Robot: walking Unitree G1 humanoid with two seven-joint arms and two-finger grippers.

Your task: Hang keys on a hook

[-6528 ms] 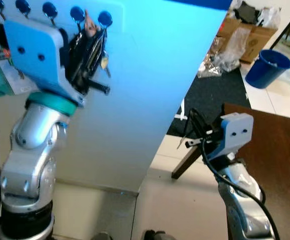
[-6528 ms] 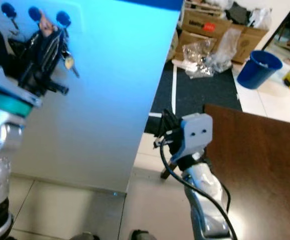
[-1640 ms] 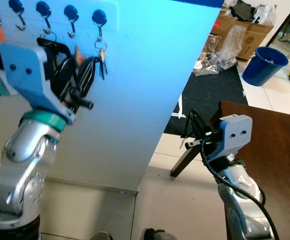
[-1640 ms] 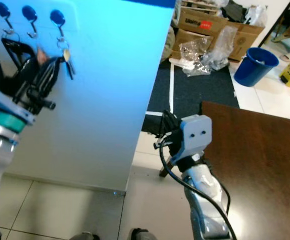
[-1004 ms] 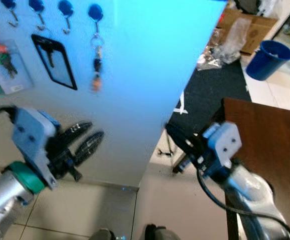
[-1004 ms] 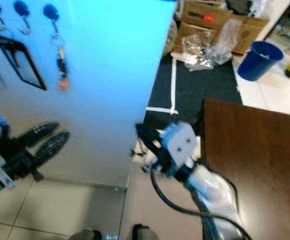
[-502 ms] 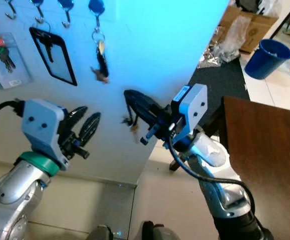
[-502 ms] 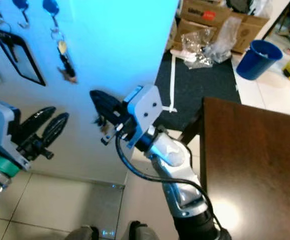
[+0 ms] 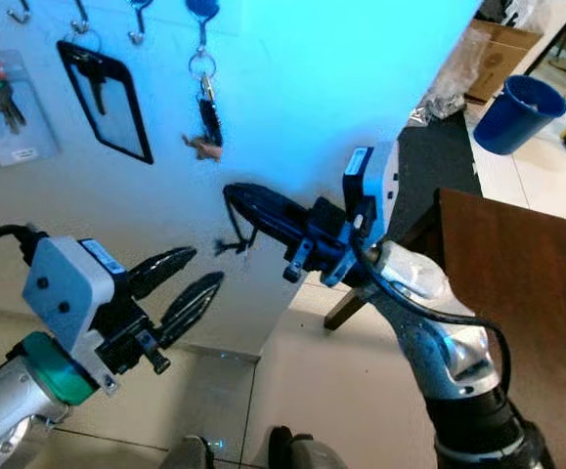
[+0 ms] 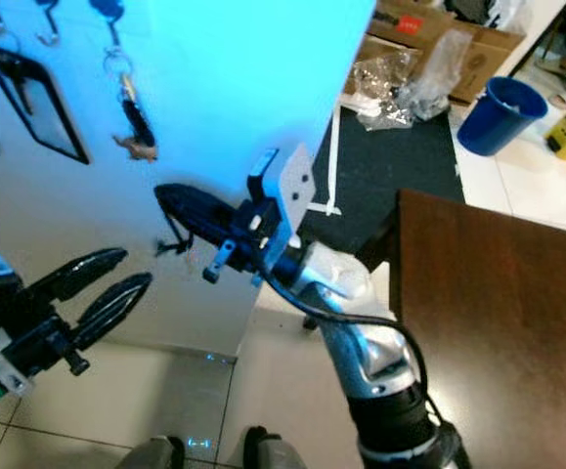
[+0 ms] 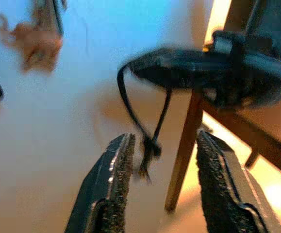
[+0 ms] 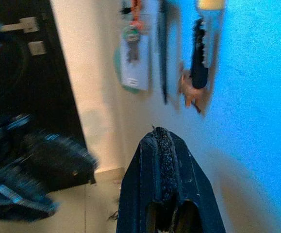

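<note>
In the left eye view we see the keys (image 9: 205,119) hanging on a hook (image 9: 201,12) at upper left — light, jangly, best taken by the ring; our right gripper (image 9: 246,204) is pressed together. Left wrist view: our left gripper (image 11: 160,162) stands apart, empty

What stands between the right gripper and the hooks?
Only the keys: they dangle above the right gripper, which is shut on a black cord, near its line to the free hook.
</note>
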